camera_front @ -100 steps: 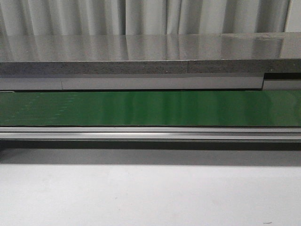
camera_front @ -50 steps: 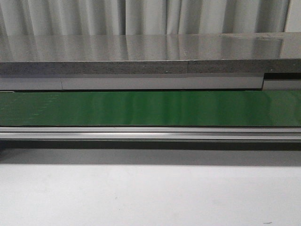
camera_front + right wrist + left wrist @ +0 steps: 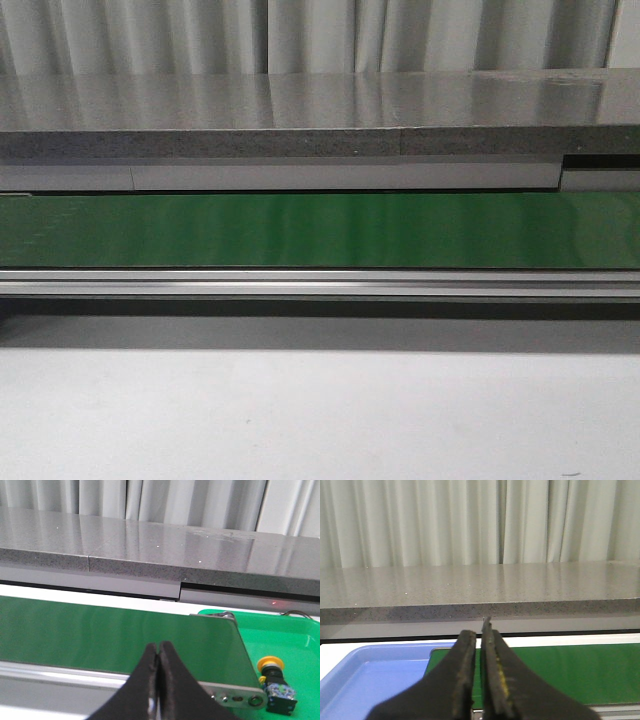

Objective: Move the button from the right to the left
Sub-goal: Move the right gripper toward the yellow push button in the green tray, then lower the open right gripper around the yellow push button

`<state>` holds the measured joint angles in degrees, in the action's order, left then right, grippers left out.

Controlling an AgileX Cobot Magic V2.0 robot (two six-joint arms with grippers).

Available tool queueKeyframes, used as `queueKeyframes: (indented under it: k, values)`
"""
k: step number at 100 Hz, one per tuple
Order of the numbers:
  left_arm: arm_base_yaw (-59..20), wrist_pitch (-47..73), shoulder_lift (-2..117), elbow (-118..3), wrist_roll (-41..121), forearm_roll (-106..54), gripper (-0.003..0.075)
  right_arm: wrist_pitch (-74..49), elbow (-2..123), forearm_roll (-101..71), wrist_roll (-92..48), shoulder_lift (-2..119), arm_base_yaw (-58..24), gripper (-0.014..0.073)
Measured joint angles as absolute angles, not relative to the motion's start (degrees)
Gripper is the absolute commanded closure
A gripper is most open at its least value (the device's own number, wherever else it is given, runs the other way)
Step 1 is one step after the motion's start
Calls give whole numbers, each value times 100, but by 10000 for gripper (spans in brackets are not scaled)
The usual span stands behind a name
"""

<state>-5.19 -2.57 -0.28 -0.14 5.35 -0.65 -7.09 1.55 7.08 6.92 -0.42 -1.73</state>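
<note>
Two grippers hang idle, so the task looks unstarted: the left gripper [image 3: 479,645], jaws together, faces a blue tray [image 3: 365,680] by the green belt's [image 3: 320,230] left end. Beyond the belt's right end, the button [image 3: 275,680] lies in a green tray [image 3: 290,640] near the right gripper [image 3: 158,662], jaws together too; next it must open and reach over.

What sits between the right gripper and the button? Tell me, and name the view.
In the right wrist view, the end of the green conveyor belt with its metal side rail lies between the shut right gripper and the button, which stands in the green tray.
</note>
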Motion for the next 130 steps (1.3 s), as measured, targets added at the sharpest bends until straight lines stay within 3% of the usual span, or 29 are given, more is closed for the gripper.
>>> queueKeyframes:
  k: [22,69,107,119,130]
  values:
    - [-519,-257,-28,-14,535,-65,715,-1561,1141,638,692,603,-173,661]
    - [-519,-257,-28,-14,535,-65,715,-3648,3762,454,692,3775,-173,661]
    - [-519,-257,-28,-14,535,-65,715,-3784,4153,390,692,5245,-173,655]
    - [-519,-257,-28,-14,535,-65,715,-3852,4153,380,692,5413,-173,536]
    - [-519,-257,-28,-14,535,-65,715,-3910,4153,380,692,5425,-173,279]
